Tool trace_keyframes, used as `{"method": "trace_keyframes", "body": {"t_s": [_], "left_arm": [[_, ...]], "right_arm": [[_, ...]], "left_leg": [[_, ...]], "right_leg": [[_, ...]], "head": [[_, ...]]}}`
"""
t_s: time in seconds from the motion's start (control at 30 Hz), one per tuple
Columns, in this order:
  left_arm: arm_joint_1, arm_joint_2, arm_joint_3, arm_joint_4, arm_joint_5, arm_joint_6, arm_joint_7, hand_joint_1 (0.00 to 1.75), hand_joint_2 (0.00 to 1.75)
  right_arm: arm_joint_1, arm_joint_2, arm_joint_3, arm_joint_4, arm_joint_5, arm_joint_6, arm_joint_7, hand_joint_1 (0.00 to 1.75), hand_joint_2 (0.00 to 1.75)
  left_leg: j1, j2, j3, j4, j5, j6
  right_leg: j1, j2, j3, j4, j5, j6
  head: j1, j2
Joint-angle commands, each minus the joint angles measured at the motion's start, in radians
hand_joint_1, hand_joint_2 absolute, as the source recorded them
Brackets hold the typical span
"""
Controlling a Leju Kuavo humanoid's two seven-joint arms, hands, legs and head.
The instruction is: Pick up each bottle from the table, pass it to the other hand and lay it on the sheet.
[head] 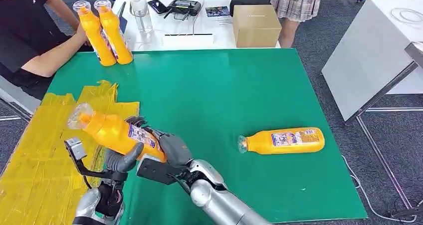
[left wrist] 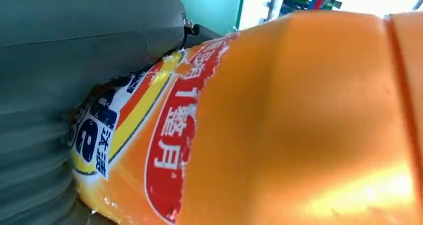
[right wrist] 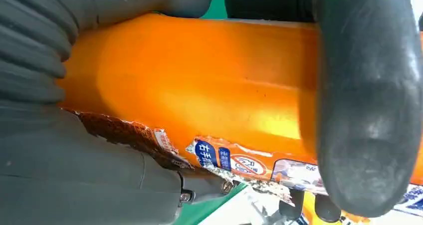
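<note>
Both the left hand (head: 119, 160) and right hand (head: 167, 152) wrap their fingers around one bottle (head: 112, 131), held tilted above the table (head: 224, 95) at the yellow sheet's (head: 40, 155) edge. Another bottle (head: 282, 140) lies well right of the sheet.

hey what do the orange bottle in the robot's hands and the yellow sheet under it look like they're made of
The held bottle looks like glossy translucent plastic: a bright highlight runs along its orange body, the cap end is clear, and its printed label looks like thin film, torn at the edges. The yellow sheet seems to be thin plastic film or tape strips, judging by its wrinkles and sheen; which one is unclear.
</note>
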Motion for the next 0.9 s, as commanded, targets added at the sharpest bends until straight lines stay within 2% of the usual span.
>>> {"method": "trace_keyframes", "body": {"t_s": [0.03,0.7,0.73,0.77,0.8,0.87,0.9], "left_arm": [[-0.069,-0.014,-0.013,0.000,-0.020,0.007,-0.006,1.75,1.75],[-0.068,-0.013,-0.015,-0.012,-0.040,0.011,-0.014,1.75,1.75],[-0.067,-0.011,-0.018,-0.017,-0.052,0.015,-0.017,1.75,1.75],[-0.065,-0.008,-0.019,-0.022,-0.072,0.022,-0.023,1.75,1.75],[-0.063,-0.006,-0.019,-0.028,-0.089,0.029,-0.029,1.75,1.75],[-0.063,0.006,-0.016,-0.038,-0.147,0.053,-0.048,1.75,1.75],[-0.064,0.012,-0.012,-0.043,-0.182,0.067,-0.061,1.75,1.75]], "right_arm": [[0.023,-0.029,0.048,0.038,0.011,0.000,-0.007,1.75,1.75],[0.027,-0.048,0.015,0.019,0.022,-0.018,-0.006,1.75,1.75],[0.026,-0.052,0.011,0.014,0.033,-0.032,-0.002,1.50,1.75],[0.028,-0.059,0.002,0.001,0.048,-0.057,0.003,0.12,1.75],[0.033,-0.064,-0.011,-0.016,0.050,-0.066,0.004,0.00,1.75],[0.036,-0.095,-0.043,-0.074,0.040,-0.053,0.010,0.00,1.75],[0.038,-0.112,-0.058,-0.106,0.039,-0.048,0.012,0.00,0.00]], "left_leg": [[0.000,-0.006,0.002,-0.001,0.000,0.001],[0.000,-0.006,0.001,0.000,0.001,0.001],[0.000,-0.004,0.000,0.000,0.001,0.001],[0.000,-0.004,0.000,0.000,0.001,0.000],[0.000,-0.006,0.001,0.000,0.001,0.001],[0.000,-0.004,0.000,0.000,0.001,0.001],[0.000,-0.006,0.001,0.000,0.001,0.001]], "right_leg": [[0.000,-0.006,0.004,-0.001,-0.001,0.000],[0.000,-0.006,0.003,-0.001,-0.001,0.000],[0.000,-0.004,0.001,-0.001,0.000,0.000],[0.000,-0.004,0.001,-0.001,0.000,0.000],[0.000,-0.005,0.002,-0.001,-0.001,0.000],[0.000,-0.004,0.001,-0.001,0.000,0.000],[0.000,-0.006,0.002,-0.001,-0.001,0.000]], "head": [[0.000,0.000],[0.000,0.000],[0.000,0.000],[0.000,0.000],[0.000,0.000],[0.000,0.000],[0.000,0.000]]}}
